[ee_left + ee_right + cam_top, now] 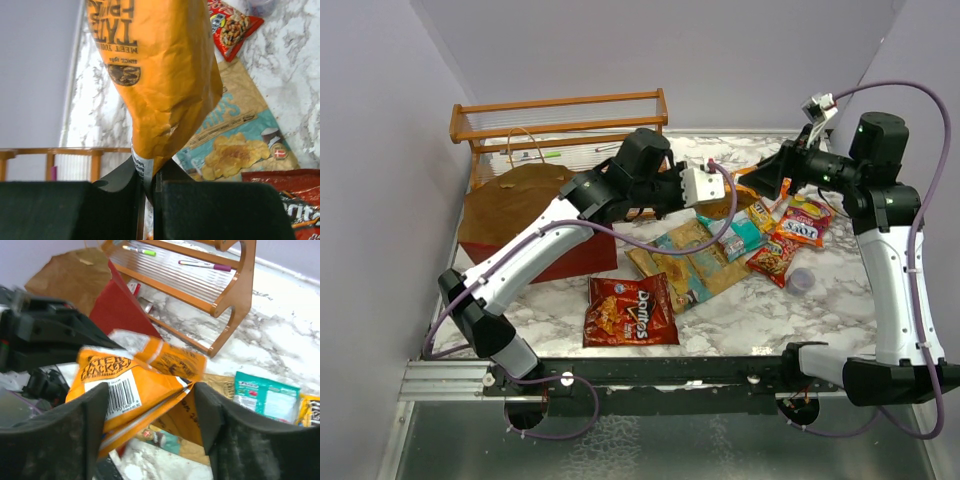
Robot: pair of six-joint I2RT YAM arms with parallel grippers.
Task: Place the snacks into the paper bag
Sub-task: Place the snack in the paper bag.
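The left gripper is pressed together on the flat sealed edge of the orange packet, so the crinkly foil stands out from it in the air. The right gripper has its fingers apart on both sides of the same packet, probably to hand it over. The paper bag, stiff and creased, lies at the far left. The other snacks lie flat on the marble table.

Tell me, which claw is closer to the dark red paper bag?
Left. The left gripper, shut on an orange packet, sits to the right of the paper bag. The right gripper, open around the same packet, is farther right again.
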